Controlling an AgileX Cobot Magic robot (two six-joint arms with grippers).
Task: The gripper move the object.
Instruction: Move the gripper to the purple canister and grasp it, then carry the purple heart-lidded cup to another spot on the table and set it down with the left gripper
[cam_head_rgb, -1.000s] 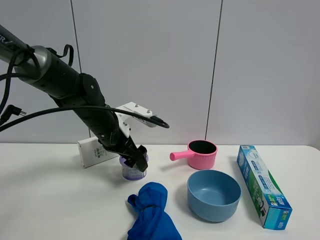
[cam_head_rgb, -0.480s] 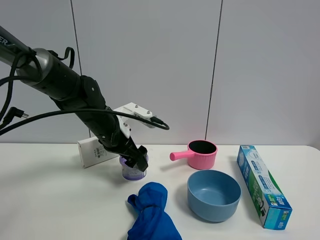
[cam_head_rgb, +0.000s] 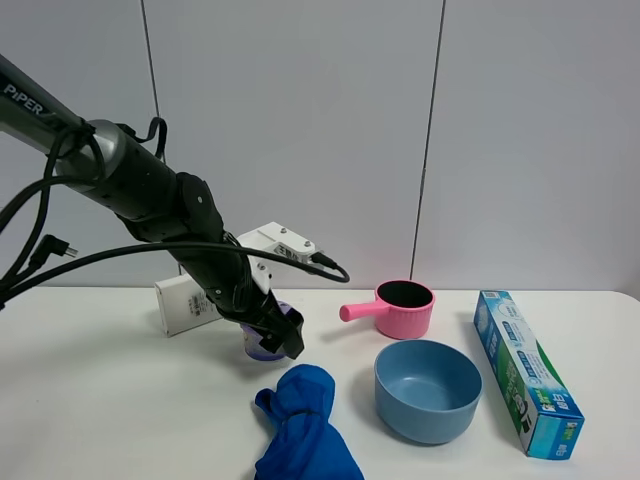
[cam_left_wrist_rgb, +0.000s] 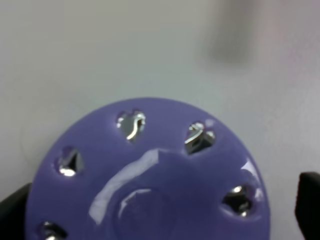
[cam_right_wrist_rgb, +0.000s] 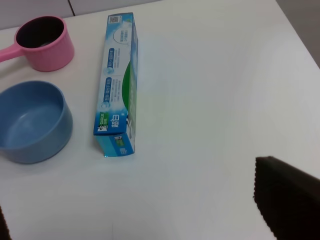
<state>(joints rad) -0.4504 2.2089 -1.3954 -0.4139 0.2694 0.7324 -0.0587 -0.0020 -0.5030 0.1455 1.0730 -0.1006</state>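
The black clawed left gripper (cam_head_rgb: 285, 335) at the end of the thick black arm is down over the small round canister with the lilac, petal-holed lid (cam_head_rgb: 258, 346). The canister stands on the white table (cam_head_rgb: 90, 400), left of centre in the high view. In the left wrist view the glossy lid (cam_left_wrist_rgb: 150, 185) fills most of the picture. The left gripper (cam_left_wrist_rgb: 160, 200) straddles it with its jaws spread wide: one black fingertip (cam_left_wrist_rgb: 14, 202) is at the lid's rim, and the other (cam_left_wrist_rgb: 310, 200) stands clear of it across a strip of table. The claw is released, not clamped.

Seen from the round blue plastic bowl (cam_head_rgb: 428, 390) in the high view:
- The canister sits at about 10 o'clock.
- The pink saucepan with a short handle (cam_head_rgb: 405, 309) is at 12.
- The long blue-and-green carton (cam_head_rgb: 525, 372) is at 3.
- The crumpled blue cloth (cam_head_rgb: 305, 425) is at 8.
- A white rectangular box (cam_head_rgb: 185, 306) stands just behind the canister.

The right gripper (cam_right_wrist_rgb: 132, 200) hangs over bare table beside the carton (cam_right_wrist_rgb: 117, 85) – its dark fingers are far apart, holding nothing.
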